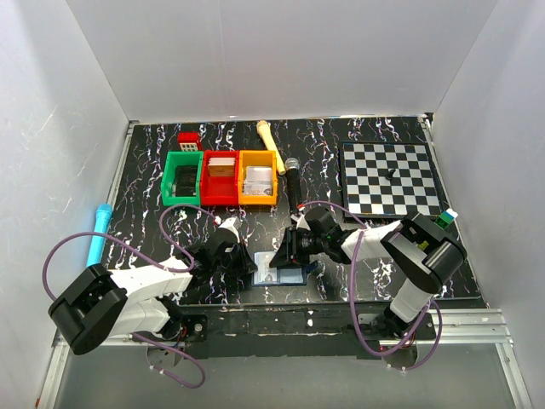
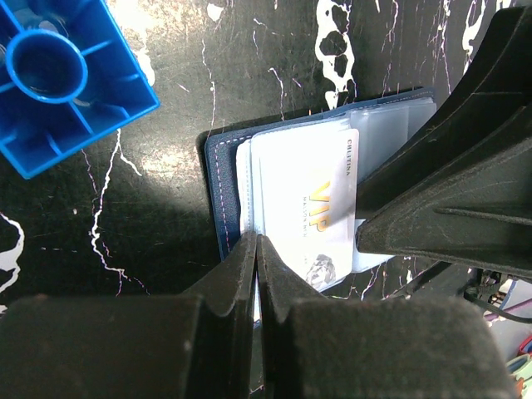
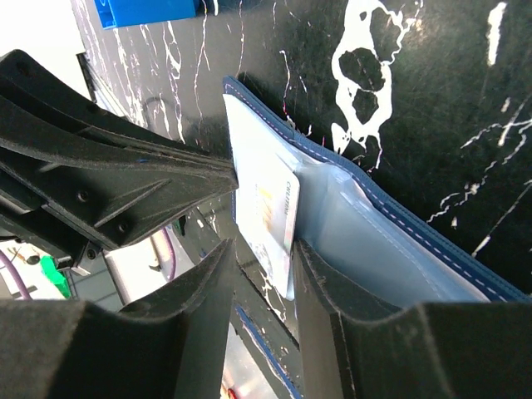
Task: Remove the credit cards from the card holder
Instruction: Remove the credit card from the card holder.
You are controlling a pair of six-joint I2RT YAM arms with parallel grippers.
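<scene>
The navy card holder (image 2: 218, 179) lies open on the black marbled table, near the front edge between the two arms (image 1: 300, 274). A white credit card with gold "VIP" lettering (image 2: 307, 208) sticks partway out of its clear sleeve (image 3: 366, 241). My left gripper (image 2: 256, 243) is shut, its tips resting at the near corner of the holder. I cannot tell whether it pinches anything. My right gripper (image 3: 264, 247) is open, with the card's free end (image 3: 278, 218) between its jaws. One finger (image 3: 320, 283) lies against the card and sleeve, while the other stands apart.
A blue toy brick (image 2: 66, 83) sits just beyond the holder. Green (image 1: 181, 179), red (image 1: 220, 177) and orange (image 1: 257, 179) bins line the back, with a microphone (image 1: 293, 183) beside them. A chessboard (image 1: 390, 179) is at the right and a cyan marker (image 1: 98, 234) at the left.
</scene>
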